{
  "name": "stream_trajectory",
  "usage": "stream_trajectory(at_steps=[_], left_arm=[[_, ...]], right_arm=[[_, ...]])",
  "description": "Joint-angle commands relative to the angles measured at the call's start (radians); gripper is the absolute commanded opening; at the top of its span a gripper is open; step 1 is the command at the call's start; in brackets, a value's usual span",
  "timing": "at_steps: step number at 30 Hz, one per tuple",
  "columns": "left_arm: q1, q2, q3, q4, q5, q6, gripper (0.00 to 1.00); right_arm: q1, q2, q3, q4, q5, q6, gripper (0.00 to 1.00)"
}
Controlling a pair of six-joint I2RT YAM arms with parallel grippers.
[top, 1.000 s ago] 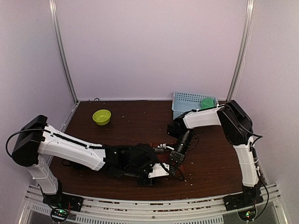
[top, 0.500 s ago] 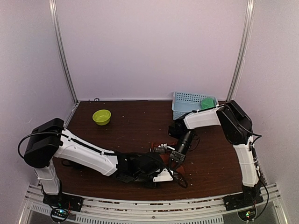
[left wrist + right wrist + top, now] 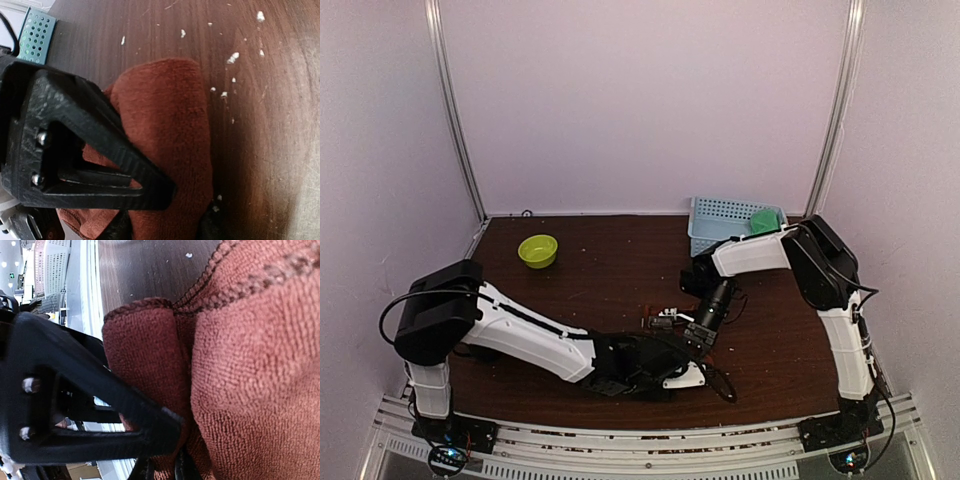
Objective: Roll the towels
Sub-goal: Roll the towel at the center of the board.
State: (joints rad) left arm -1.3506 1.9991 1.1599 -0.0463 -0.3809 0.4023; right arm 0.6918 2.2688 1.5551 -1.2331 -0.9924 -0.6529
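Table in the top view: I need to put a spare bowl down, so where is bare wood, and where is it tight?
Bare: the back strip between green bowl and blue basket, and the middle wood beyond the left arm. Tight: front centre, where left hand and right hand meet on the rust towel.

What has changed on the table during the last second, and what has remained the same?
The left arm swung to the right, carrying the left gripper along the near edge, at the rust towel. The right gripper drew back slightly from the near edge. The green bowl, the basket and the green towel inside it did not move.
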Motion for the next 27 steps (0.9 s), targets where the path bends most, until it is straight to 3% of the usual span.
stream_trajectory(at_steps=[1,7,11,17,20,23,27], left_arm=[[0.011,0.057,-0.004,-0.058,-0.018,-0.007,0.38],[0.013,0.045,0.079,-0.176,0.182,-0.030,0.18],[0.035,0.104,0.197,-0.352,0.354,-0.081,0.16],[0.127,0.168,0.304,-0.438,0.683,-0.200,0.16],[0.182,0.218,0.357,-0.454,0.843,-0.255,0.16],[0.236,0.276,0.427,-0.484,0.982,-0.307,0.16],[0.291,0.379,0.545,-0.576,1.134,-0.352,0.15]], right_arm=[[0.007,0.048,-0.012,0.010,0.108,-0.039,0.00],[-0.044,-0.088,0.115,-0.119,0.044,-0.115,0.20],[-0.104,-0.199,0.230,-0.116,0.108,-0.056,0.28],[-0.232,-0.460,0.348,0.039,0.249,0.140,0.32],[-0.238,-0.684,0.202,0.212,0.286,0.179,0.31],[-0.227,-0.892,-0.037,0.344,0.188,0.149,0.33],[-0.102,-1.026,-0.230,0.271,0.246,-0.006,0.32]])
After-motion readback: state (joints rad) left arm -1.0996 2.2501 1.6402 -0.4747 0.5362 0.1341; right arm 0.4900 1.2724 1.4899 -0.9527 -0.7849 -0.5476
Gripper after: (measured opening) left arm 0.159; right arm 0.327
